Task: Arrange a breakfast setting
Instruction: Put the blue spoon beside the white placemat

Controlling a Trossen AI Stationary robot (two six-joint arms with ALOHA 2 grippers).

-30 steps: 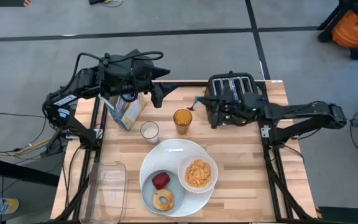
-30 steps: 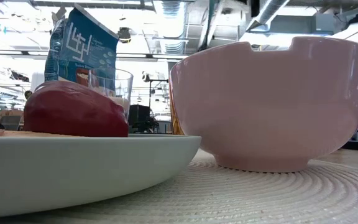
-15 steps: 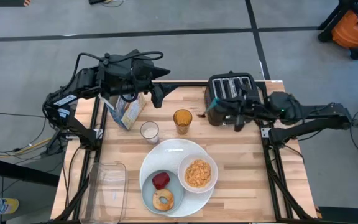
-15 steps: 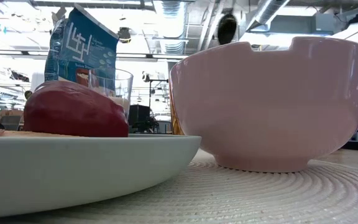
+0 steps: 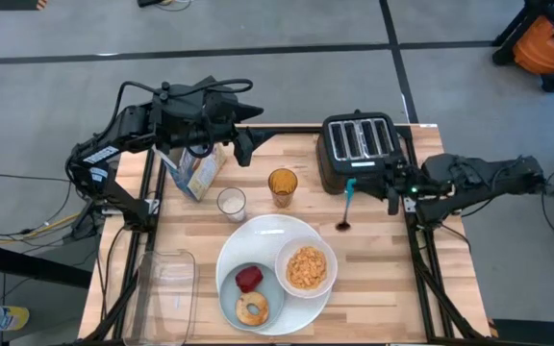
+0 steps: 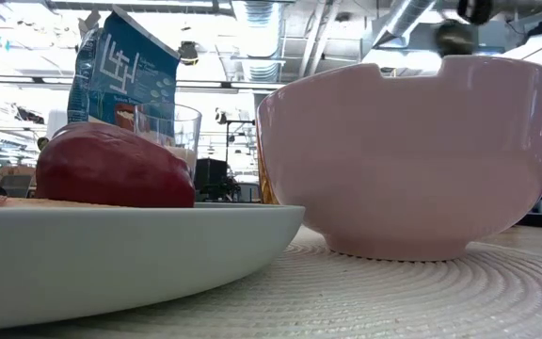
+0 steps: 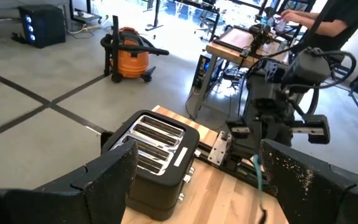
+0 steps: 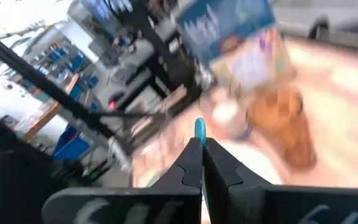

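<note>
High view: bagel [image 5: 252, 308], apple [image 5: 249, 279] and bowl [image 5: 307, 267] of flakes [image 5: 306, 268] already sit on the plate [image 5: 267, 234]; the right claw [image 5: 393, 193], pinched on the spoon [image 5: 346, 204], hangs beside the toaster [image 5: 358, 151].

Left wrist view: the left claw [image 7: 191, 183] gapes wide, empty.

Right wrist view: spoon handle clamped; placing it remains.

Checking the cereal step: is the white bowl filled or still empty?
Filled: the high view shows orange cereal flakes inside the bowl, which sits on the large white plate.

place: workshop-lab | cues: orange shop vacuum [image 7: 129, 53]; workbenches [image 7: 238, 43]; concrete floor [image 5: 287, 24]
</note>
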